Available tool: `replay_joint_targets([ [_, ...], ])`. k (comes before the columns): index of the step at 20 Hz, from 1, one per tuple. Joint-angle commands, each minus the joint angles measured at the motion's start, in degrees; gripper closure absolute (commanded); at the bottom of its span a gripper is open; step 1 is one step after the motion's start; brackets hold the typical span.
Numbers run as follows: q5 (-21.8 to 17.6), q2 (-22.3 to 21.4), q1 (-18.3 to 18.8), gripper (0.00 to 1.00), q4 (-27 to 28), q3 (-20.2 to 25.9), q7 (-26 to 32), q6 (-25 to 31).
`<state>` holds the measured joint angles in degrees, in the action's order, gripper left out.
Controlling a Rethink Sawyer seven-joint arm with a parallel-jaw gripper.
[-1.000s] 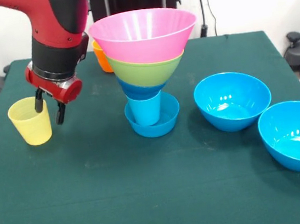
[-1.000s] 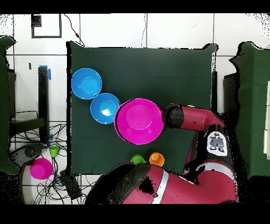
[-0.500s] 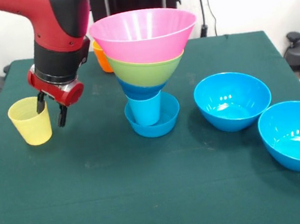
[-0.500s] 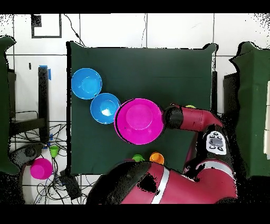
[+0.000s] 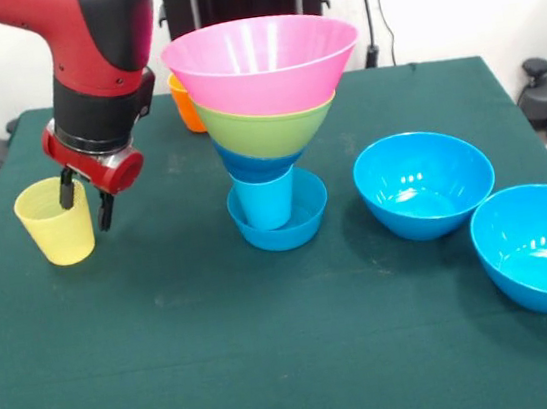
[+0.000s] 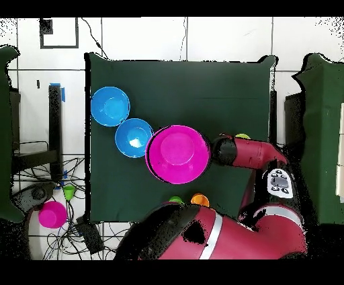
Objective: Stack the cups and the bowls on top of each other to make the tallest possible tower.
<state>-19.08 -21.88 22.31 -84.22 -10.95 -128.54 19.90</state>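
Observation:
The tower (image 5: 265,125) stands mid-table: a pink bowl (image 5: 262,60) on a lime green bowl (image 5: 269,130), a blue bowl and a light blue cup (image 5: 266,201), all in a small blue bowl (image 5: 301,223). To its left stands a yellow cup (image 5: 54,223). My gripper (image 5: 85,201) is open astride the cup's right wall, one finger (image 5: 65,190) inside the rim and the other outside. An orange cup (image 5: 182,101) peeks out behind the tower. From overhead, the pink bowl (image 6: 177,153) hides the stack, and the orange cup (image 6: 199,199) and a green cup (image 6: 176,200) sit close together.
Two large blue bowls (image 5: 424,185) (image 5: 541,245) sit upright on the green table (image 5: 275,366) right of the tower, touching each other. Overhead they appear as blue bowls (image 6: 111,105) (image 6: 134,137). My arm (image 6: 245,151) covers the yellow cup from above.
The gripper has shifted slightly left and a little down, closer over the yellow cup's wall. The cup, the tower and the bowls have not moved.

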Motion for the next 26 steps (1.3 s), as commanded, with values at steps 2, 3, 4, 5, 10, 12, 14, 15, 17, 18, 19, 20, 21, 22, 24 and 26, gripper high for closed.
replay_joint_targets([
  [2,-4.2,1.3,0.6,1.0,2.8,6.2,3.3,-3.4],
  [3,-4.2,1.3,0.5,1.0,2.8,6.2,3.2,-3.4],
  [4,-4.2,1.3,0.5,1.0,2.8,6.2,3.2,-3.5],
  [5,-4.2,1.3,0.4,1.0,2.8,6.1,3.1,-3.5],
  [10,-4.0,1.3,0.6,1.0,2.4,6.4,2.7,-4.2],
  [12,-3.3,0.9,0.5,1.0,1.9,6.2,1.6,-4.4],
  [14,-3.1,-0.8,0.9,1.0,1.0,7.0,2.9,-3.0],
  [15,-2.9,-2.2,1.3,1.0,0.4,7.8,4.1,-1.6],
  [17,-2.2,-5.1,2.5,1.0,-0.8,9.8,6.6,1.4],
  [18,-1.8,-6.6,3.2,1.0,-1.5,11.0,7.9,2.9],
  [19,-1.1,-7.9,4.4,1.0,-2.3,12.8,9.2,4.3],
  [20,-0.8,-9.3,5.2,1.0,-2.7,14.1,10.6,5.7],
  [21,-0.6,-10.7,5.9,1.0,-3.3,15.2,11.7,6.9],
  [22,-0.3,-12.2,6.6,1.0,-3.9,16.3,12.7,8.1],
  [24,-0.2,-14.8,7.6,1.0,-4.9,18.1,13.9,9.7],
  [26,0.1,-16.7,8.6,1.0,-5.7,19.9,14.8,11.1],
])
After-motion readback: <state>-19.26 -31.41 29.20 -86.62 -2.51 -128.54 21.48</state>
